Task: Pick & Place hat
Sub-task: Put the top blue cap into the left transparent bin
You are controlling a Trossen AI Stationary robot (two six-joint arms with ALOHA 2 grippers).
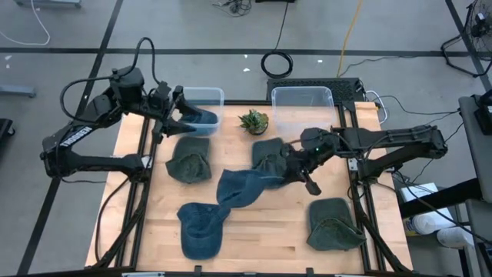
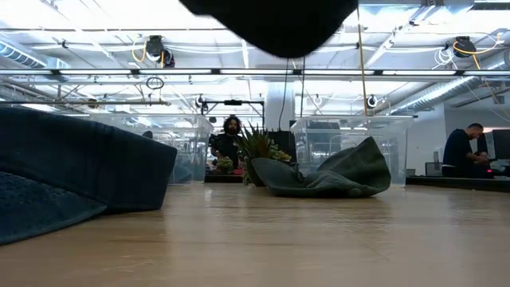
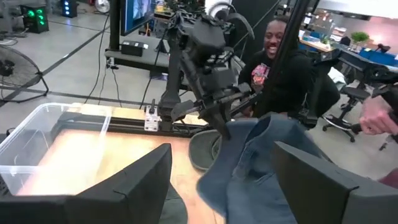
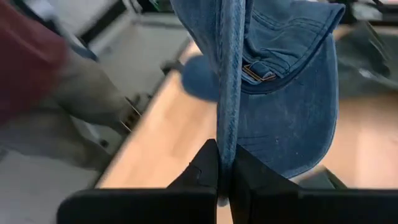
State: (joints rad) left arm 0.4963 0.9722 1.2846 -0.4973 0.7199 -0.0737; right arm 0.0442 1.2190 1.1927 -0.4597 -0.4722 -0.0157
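Your right pincer [image 4: 225,169] pinches the blue hat [image 4: 280,93] by its fabric edge, so it hangs clear of the surface [image 1: 269,231] for carrying. Your left pincer [image 1: 173,108] waits partly open over the left bin [image 1: 207,96].

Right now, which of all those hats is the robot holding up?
The blue denim hat in the middle of the table. The right hand pinches its edge and lifts it, while the other blue hat and the green hats lie flat, untouched.

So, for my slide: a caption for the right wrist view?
Right pincer shut on a blue denim hat, lifting it above the wooden table.
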